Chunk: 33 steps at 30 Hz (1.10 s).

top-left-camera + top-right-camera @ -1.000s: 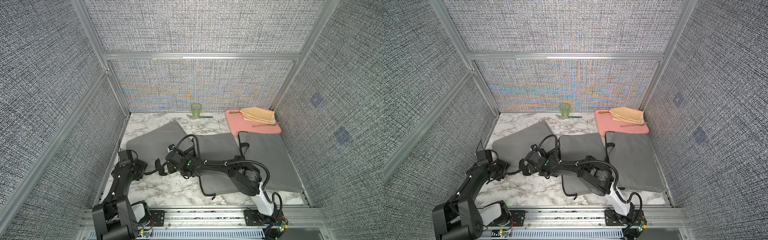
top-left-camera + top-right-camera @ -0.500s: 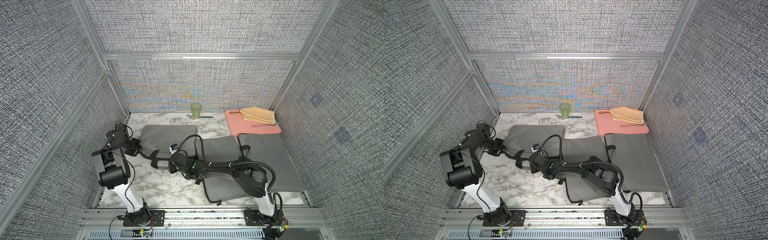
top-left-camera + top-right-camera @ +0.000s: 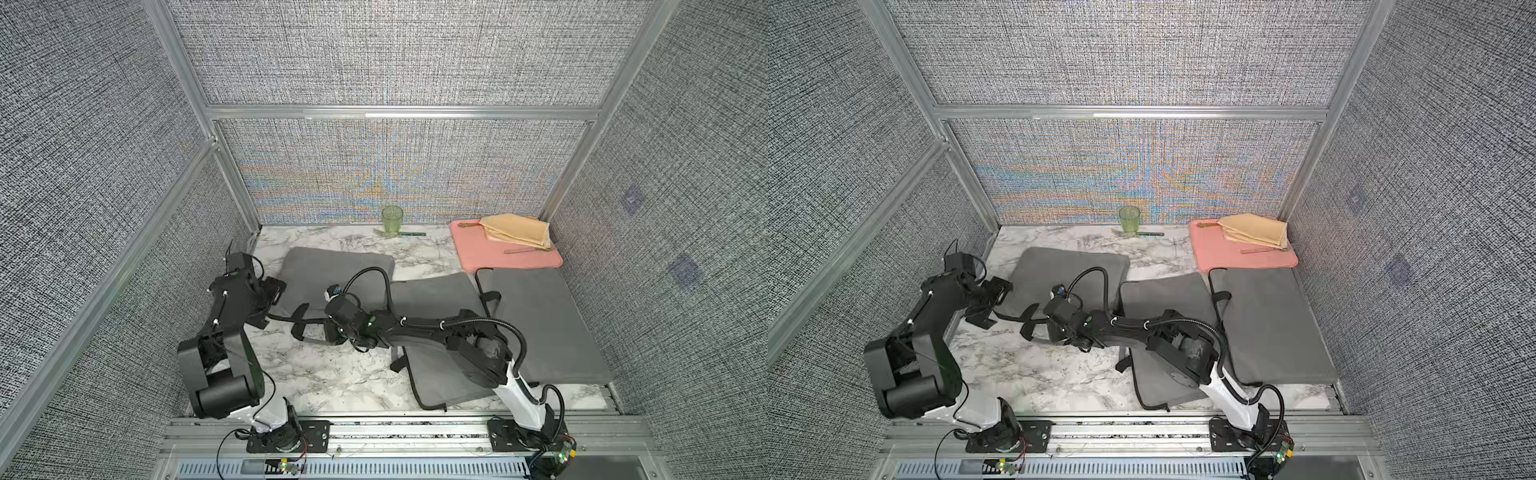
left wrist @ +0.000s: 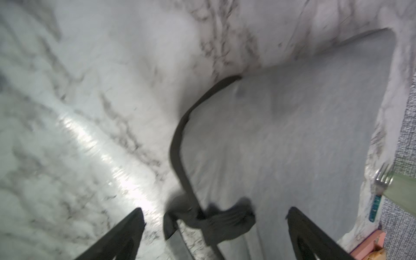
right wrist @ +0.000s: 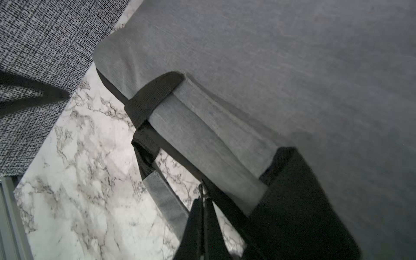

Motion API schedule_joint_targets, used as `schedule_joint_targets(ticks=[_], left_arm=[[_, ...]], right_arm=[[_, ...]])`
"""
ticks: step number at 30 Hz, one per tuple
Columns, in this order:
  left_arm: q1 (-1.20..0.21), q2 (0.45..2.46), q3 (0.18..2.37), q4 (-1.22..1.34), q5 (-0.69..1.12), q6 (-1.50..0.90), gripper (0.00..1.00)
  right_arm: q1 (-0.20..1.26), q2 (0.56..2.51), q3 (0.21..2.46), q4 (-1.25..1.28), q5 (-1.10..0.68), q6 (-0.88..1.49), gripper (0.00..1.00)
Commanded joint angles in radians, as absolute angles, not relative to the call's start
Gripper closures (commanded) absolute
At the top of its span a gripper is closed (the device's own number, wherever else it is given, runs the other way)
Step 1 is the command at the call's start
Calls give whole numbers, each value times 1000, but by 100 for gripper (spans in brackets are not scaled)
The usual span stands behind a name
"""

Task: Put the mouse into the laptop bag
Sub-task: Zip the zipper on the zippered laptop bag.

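1. Location type: robot test cell, laboratory setting.
2. Enclosure: grey woven panels (image 3: 395, 54) in an aluminium frame (image 3: 399, 112) surround the marble-patterned desk (image 3: 332, 374).
3. Mounting: left arm (image 3: 224, 316) and right arm (image 3: 419, 328) sit on a slotted rail (image 3: 415, 432) at the desk's front.

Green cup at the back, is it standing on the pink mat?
No, the green cup stands on the bare marble table beside a fork, apart from the pink mat.
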<state>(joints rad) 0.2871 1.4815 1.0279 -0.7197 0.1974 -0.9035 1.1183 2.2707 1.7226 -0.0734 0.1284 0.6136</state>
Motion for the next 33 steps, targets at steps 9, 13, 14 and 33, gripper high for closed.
schedule_joint_targets(ticks=[9,13,14,33], left_arm=[[206,1072,594,-485,415,-1065,1],[149,1107,545,-360,424,-1099,1],[139,1130,545,-339,417,-1097,3],[153,1496,952,-466,225,-932,100]], right_arm=[[1156,2249,1761,-55,92,592,100],[1178,2206,1710,-31,104,593,100],[1181,2189,1688,-19,104,597,100],[1174,1943,1216,61,175,677,100]])
